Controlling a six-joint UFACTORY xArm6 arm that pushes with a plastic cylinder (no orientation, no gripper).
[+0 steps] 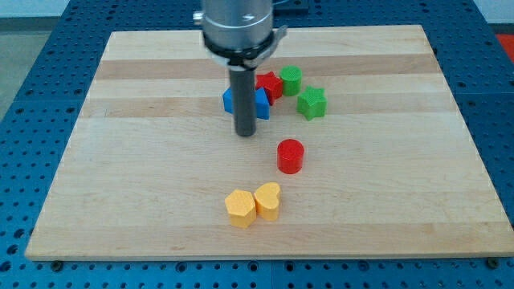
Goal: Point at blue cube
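The blue cube (229, 99) sits near the top middle of the wooden board (120, 160), mostly hidden behind the dark rod. A second blue block (262, 103) shows just right of the rod. My tip (245, 133) rests on the board just below and slightly right of the blue cube, close to it.
A red block (269, 84), a green cylinder (291, 79) and a green star block (312, 103) cluster right of the blue blocks. A red cylinder (290, 156) stands lower. A yellow hexagon block (240, 207) and a yellow heart block (267, 200) sit near the bottom.
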